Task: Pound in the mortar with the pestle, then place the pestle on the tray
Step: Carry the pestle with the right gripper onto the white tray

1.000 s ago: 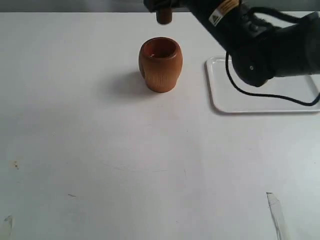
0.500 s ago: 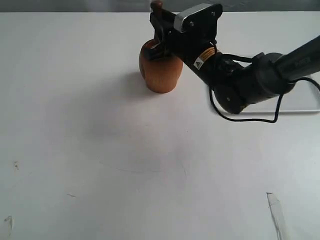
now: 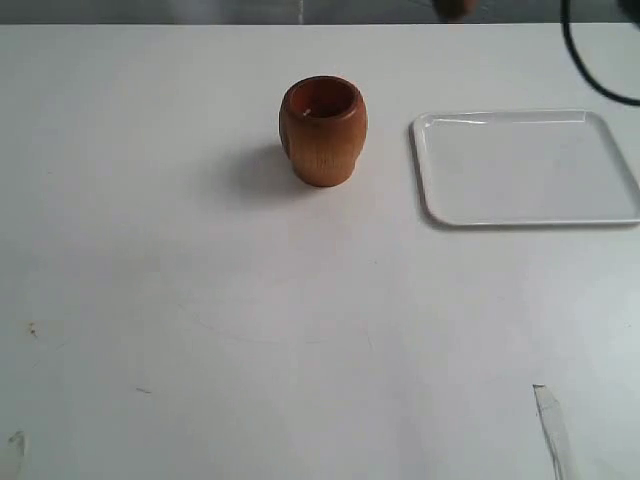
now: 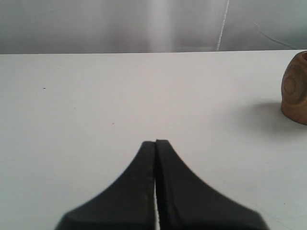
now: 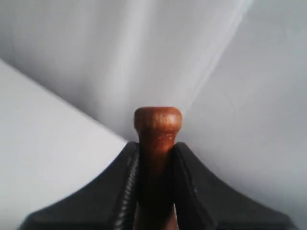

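The reddish-brown mortar (image 3: 322, 130) stands upright on the white table, mouth up, with nothing in it; it also shows at the edge of the left wrist view (image 4: 295, 88). The white tray (image 3: 525, 168) lies flat to its right, bare. My right gripper (image 5: 157, 146) is shut on the pestle (image 5: 157, 129), whose knobbed end pokes out past the fingers. In the exterior view only the pestle's tip (image 3: 455, 9) and a black cable show at the top edge, above the tray's far side. My left gripper (image 4: 156, 142) is shut on nothing, low over the table.
A pale strip (image 3: 552, 425) lies near the table's front right corner. Small dark marks (image 3: 32, 330) dot the left front of the table. A grey wall runs behind the table's far edge.
The right arm has lifted the pestle out of the mortar and swung up and to the right, almost out of the exterior view. The mortar stays in place.
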Available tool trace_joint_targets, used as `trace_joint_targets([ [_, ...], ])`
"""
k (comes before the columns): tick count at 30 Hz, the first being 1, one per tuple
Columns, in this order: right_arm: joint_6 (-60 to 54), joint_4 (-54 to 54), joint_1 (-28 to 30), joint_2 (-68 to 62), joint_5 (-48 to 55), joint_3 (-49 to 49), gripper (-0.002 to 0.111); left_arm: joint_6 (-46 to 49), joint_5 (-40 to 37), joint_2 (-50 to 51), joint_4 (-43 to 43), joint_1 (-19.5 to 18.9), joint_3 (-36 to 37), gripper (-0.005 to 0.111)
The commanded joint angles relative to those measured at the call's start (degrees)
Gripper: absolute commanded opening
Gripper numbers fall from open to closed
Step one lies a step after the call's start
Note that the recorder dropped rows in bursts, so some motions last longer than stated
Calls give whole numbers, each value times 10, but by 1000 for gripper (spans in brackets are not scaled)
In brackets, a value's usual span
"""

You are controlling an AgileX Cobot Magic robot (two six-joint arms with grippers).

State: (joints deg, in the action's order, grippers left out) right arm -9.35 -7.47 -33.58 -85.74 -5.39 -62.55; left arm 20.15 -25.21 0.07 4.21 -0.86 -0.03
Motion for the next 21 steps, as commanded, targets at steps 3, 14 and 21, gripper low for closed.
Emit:
trace_joint_targets([
  [3,-24,-9,76,-38,501,-88,0,-5,2,-1,-4,4,0,0],
  [14,-293,1,118,-256,478,-87,0,-5,2,-1,-4,4,0,0],
  [21,-294,-17,119,-273,454,-89,27,-5,2,-1,-4,4,0,0],
])
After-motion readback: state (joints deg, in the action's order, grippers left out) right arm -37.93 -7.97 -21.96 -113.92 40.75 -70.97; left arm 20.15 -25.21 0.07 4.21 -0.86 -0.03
